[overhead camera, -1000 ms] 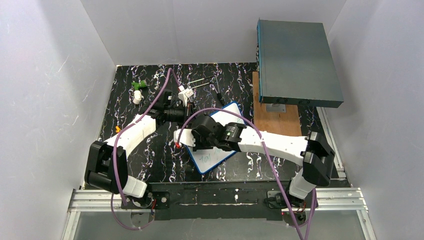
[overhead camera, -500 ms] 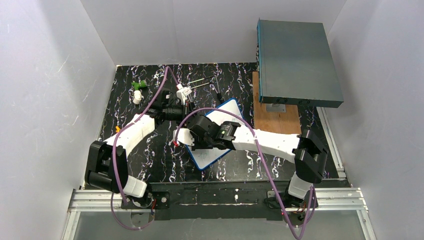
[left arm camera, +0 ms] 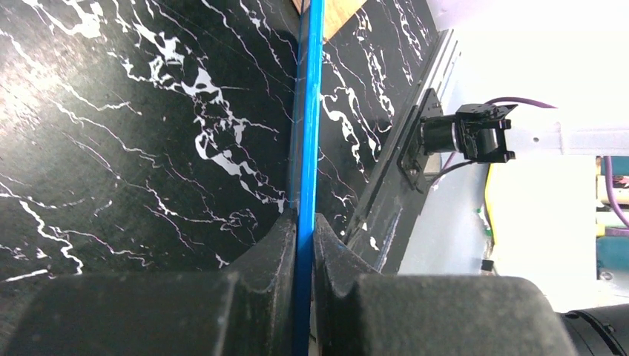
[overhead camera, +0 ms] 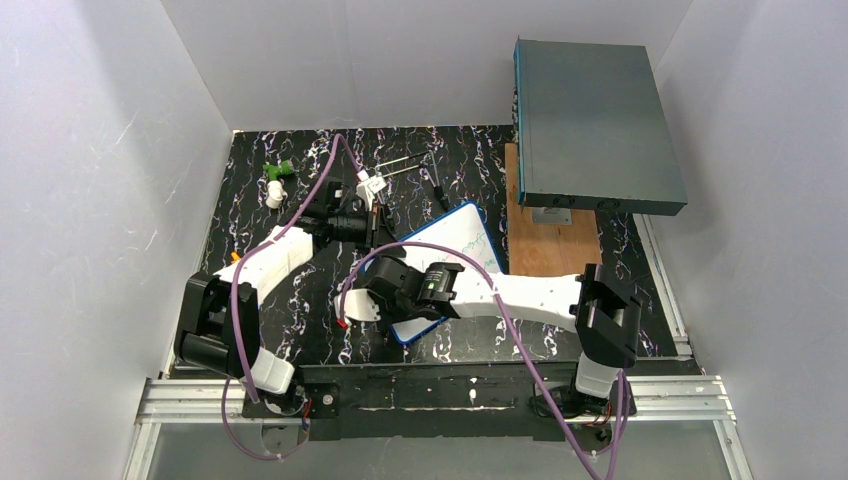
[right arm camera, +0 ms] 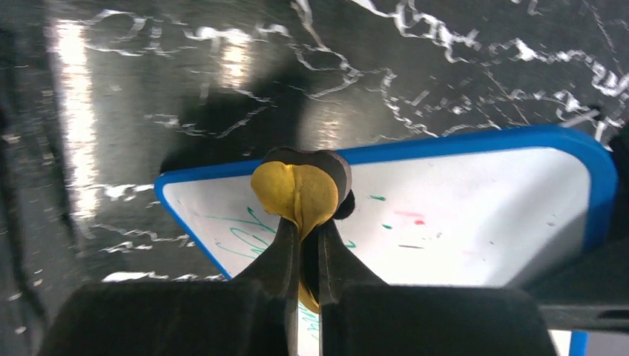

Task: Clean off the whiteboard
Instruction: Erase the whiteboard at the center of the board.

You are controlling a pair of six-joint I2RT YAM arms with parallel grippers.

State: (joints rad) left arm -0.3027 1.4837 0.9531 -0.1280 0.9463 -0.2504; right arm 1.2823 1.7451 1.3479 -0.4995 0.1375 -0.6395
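Observation:
The whiteboard [overhead camera: 458,240], white with a blue frame, lies tilted in the middle of the black marbled table. Green writing and small red and green flecks show on it [right arm camera: 475,222]. My left gripper [overhead camera: 384,230] is shut on its far-left edge; the blue frame [left arm camera: 310,111] runs straight between the fingers [left arm camera: 304,222]. My right gripper [overhead camera: 365,308] is shut on a yellow eraser with a black backing [right arm camera: 300,189], pressed on the board next to its blue rim near a corner. The right arm hides the board's near part from above.
A large grey-teal box [overhead camera: 595,120] rests on a wooden slab [overhead camera: 545,245] at the back right. Green and white small parts [overhead camera: 276,180], thin metal tools [overhead camera: 405,165] and a black pen [overhead camera: 438,192] lie at the back. White walls enclose the table.
My right arm has moved slightly toward the near side, with the eraser at the board's near-left rim. The left gripper keeps its hold on the board's edge.

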